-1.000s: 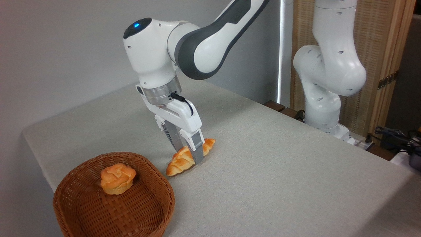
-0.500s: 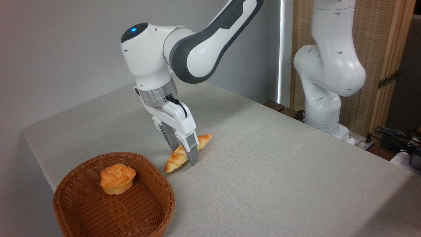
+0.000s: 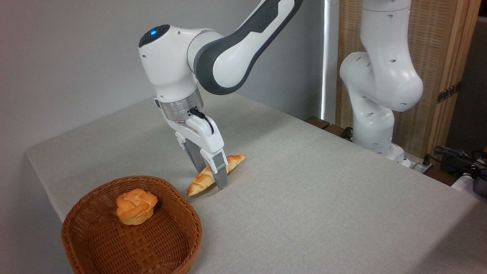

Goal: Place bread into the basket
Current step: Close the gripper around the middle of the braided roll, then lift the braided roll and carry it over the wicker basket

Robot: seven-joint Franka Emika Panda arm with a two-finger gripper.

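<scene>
The braided golden bread (image 3: 201,182) lies slantwise just right of and behind the basket (image 3: 189,215), its left tip close to the rim. My gripper (image 3: 212,179) points down over the loaf's middle and is open around it. One finger (image 3: 220,173) crosses the front of the loaf and the other is partly hidden behind it. The loaf still touches the cloth. The round reddish-brown wicker basket stands at the table's front left corner.
A small round rose-shaped bun (image 3: 136,206) sits inside the basket. The arm's white base (image 3: 374,125) stands at the table's far right edge, with cables (image 3: 456,156) beyond it. The table's left edge (image 3: 42,182) runs close to the basket.
The gripper, with the bread between its fingers, has shifted a little left and toward the basket. The loaf has turned and now shows a narrower side.
</scene>
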